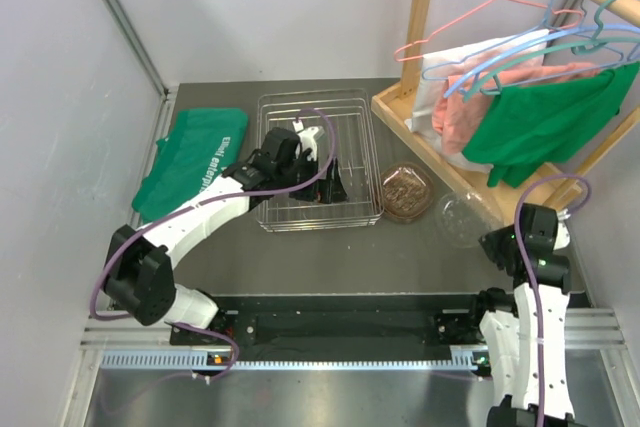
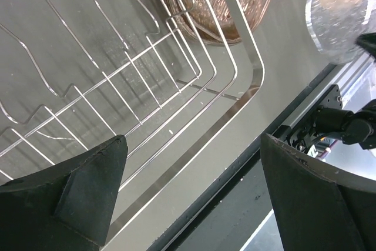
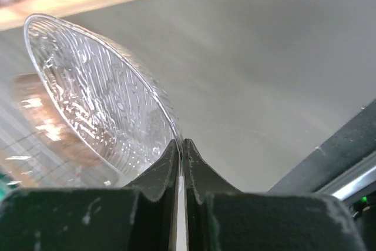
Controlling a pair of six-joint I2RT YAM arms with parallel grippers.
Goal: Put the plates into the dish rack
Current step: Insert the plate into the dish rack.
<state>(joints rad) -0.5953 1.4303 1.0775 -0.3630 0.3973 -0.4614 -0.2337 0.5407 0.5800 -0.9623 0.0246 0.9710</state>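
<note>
Clear glass plate (image 3: 100, 98) rim-first between pinching right jaws; left jaws spread above dish rack (image 2: 244, 33).

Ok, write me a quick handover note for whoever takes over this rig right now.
Left claw: open and empty, above the dish rack, toward its near right corner.
Right claw: shut on the rim of the clear plate, which is held tilted to the right of the rack.
Brown plate: flat on the table, just outside the rack's right side.
Done: no plate visible in the rack.
Left to do: load the clear plate, then the brown plate.
</note>
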